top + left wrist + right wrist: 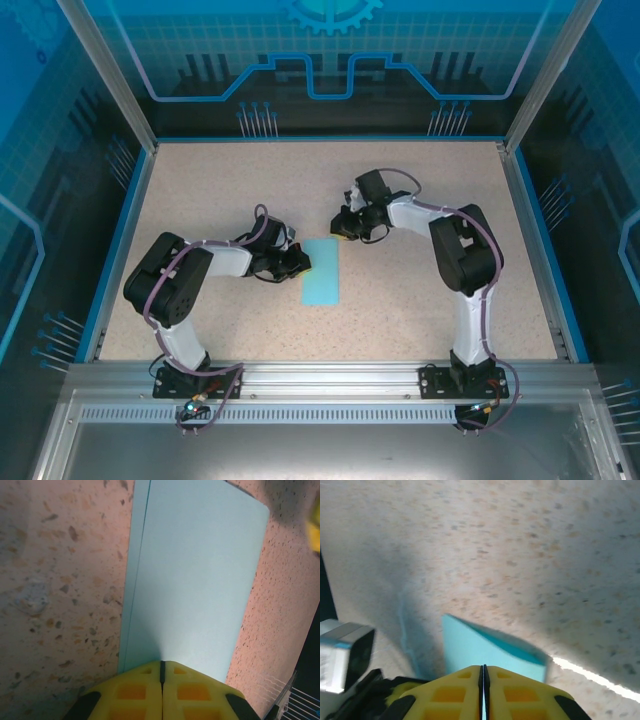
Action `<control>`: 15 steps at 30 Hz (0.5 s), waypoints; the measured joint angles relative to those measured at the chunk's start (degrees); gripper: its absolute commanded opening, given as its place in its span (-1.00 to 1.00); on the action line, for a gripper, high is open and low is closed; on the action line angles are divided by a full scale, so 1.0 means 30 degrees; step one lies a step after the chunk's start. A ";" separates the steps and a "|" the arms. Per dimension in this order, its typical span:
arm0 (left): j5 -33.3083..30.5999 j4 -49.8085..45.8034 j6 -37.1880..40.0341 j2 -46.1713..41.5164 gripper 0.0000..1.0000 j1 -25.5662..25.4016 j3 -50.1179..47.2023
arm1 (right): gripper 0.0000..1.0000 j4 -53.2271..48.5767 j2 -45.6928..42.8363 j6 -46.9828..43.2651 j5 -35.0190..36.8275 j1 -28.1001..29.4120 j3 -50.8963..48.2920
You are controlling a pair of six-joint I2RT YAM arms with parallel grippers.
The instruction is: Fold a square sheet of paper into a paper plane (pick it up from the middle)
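Note:
The square sheet of paper [322, 272] lies mid-table as a narrow cyan rectangle, doubled over; in the left wrist view the sheet [195, 570] shows a lower layer's edge peeking out on its left. My left gripper [299, 262] is shut, its yellow tips [161, 666] resting on the sheet's left long edge. At the sheet's far right corner my right gripper [347, 230] is nearly shut on the paper, and a thin cyan strip shows between its jaws [483, 669]. There the paper [475, 645] lifts off the table with a shadow under it. A paper plane is out of view.
The speckled beige table [420, 200] has a blue rim [120, 240] and metal frame posts [105, 70] at its back corners. The two arms reach inward from the near rail [320, 378] and come close together over the sheet.

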 measured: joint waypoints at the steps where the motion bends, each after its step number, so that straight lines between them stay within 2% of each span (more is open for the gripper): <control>1: 0.0000 0.0000 0.0000 0.0000 -0.88 0.0000 0.0000 | -0.77 -0.0051 -0.0219 -0.0051 0.0007 0.0073 0.0102; 6: 0.0000 0.0000 0.0000 0.0000 -0.88 0.0000 0.0000 | -0.77 -0.0073 -0.0102 -0.0051 0.0036 0.0357 0.0474; 15: -0.0015 -0.0058 0.0015 -0.0036 -0.88 0.0000 0.0000 | -0.79 -0.0248 0.1763 0.0044 0.0510 0.0423 0.0474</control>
